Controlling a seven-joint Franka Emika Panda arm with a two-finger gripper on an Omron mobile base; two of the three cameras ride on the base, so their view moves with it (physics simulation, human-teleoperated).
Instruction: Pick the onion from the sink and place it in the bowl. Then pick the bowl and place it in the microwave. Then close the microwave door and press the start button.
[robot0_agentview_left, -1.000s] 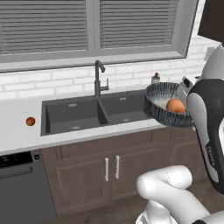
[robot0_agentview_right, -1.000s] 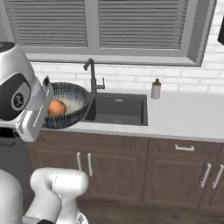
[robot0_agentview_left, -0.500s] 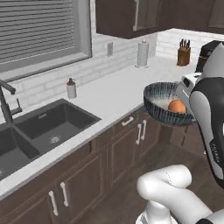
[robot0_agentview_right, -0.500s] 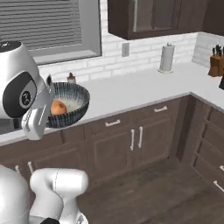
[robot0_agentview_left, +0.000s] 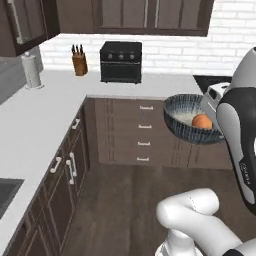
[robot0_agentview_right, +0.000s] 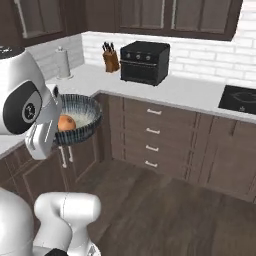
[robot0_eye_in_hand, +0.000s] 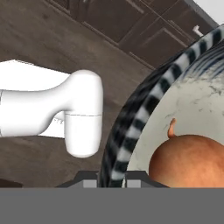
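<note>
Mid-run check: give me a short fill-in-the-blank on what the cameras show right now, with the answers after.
1. The onion lies inside the ______.
2. The bowl hangs in the air over the wooden ______, carried at its rim by the gripper.
3. On the corner counter, the knife block stands beside a black ______ with knobs.
4. The white roll of ______ stands on the left counter.

Missing words: bowl; floor; oven; paper towels

Both base views face the bowl (robot0_agentview_left: 192, 120) from behind — hand view hugs its rim.
</note>
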